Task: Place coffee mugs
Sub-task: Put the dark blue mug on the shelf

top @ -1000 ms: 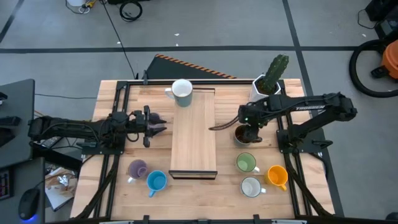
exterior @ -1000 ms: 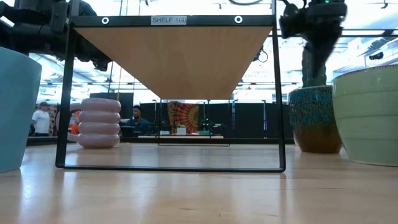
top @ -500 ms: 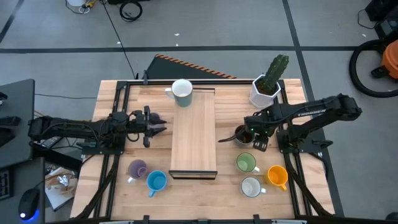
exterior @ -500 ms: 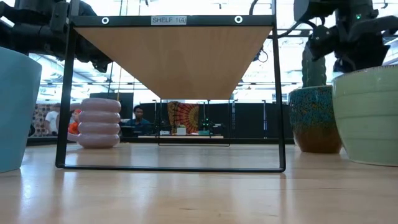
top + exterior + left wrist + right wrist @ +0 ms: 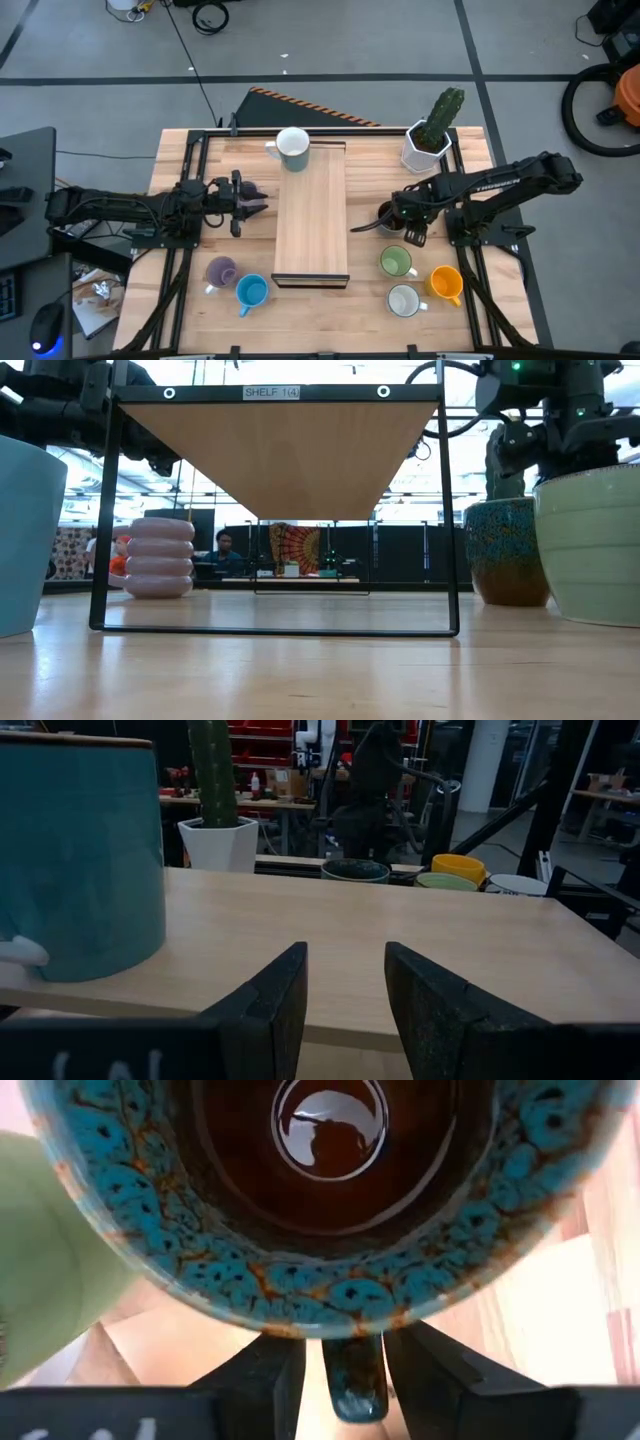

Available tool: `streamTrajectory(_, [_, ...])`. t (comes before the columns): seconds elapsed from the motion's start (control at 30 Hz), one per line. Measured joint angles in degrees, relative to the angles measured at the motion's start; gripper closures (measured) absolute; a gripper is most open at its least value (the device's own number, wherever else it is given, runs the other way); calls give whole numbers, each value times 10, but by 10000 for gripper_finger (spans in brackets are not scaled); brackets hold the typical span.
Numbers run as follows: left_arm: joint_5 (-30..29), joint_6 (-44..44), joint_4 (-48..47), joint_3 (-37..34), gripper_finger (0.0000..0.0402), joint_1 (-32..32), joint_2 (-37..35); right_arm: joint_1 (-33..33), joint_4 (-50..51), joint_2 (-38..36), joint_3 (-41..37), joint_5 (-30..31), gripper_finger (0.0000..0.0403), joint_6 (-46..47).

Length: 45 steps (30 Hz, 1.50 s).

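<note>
The right gripper (image 5: 412, 222) has drawn back from over the dark brown mug (image 5: 391, 214) toward 4 o'clock of it within the last second, and now sits low beside the mug with its two fingers (image 5: 255, 1370) straddling the mug's handle (image 5: 354, 1376); the fingers have narrowed a little in that time but, in the right wrist view, thin gaps remain on both sides of the handle, so the pincer is partly open and has not yet clamped anything. That suggests the arm is lining up a grasp by the handle, the step before lifting this mug toward the wooden shelf (image 5: 311, 215) at the table's centre. The mug stands upright on the table at about 3 o'clock of the shelf, just at 12 o'clock of the light green mug (image 5: 396, 262), with the orange mug (image 5: 445, 283) and a white mug (image 5: 403, 301) farther toward 5 o'clock. Seen from above its inside is glossy dark brown, while its rim and outer wall carry a mottled turquoise glaze with rusty crackle lines. The left gripper (image 5: 250, 196) waits at 9 o'clock of the shelf, level with the shelf top, its fingers standing apart and empty. A teal mug (image 5: 292, 148) already sits at the shelf's 12 o'clock end, and a lilac mug (image 5: 220, 271) and blue mug (image 5: 251, 291) remain at 7 o'clock.
</note>
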<state>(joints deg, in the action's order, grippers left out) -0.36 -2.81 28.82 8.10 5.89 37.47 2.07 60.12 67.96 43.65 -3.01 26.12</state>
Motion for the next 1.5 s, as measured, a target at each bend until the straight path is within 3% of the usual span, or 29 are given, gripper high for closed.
streamTrajectory(0.47, [0,-10,-3,0,260,0,0,-7,-31,32,-13,-12,351,-36])
streamTrajectory(1.5, [0,-21,-4,0,260,0,0,-59,-55,32,-14,-26,352,-83])
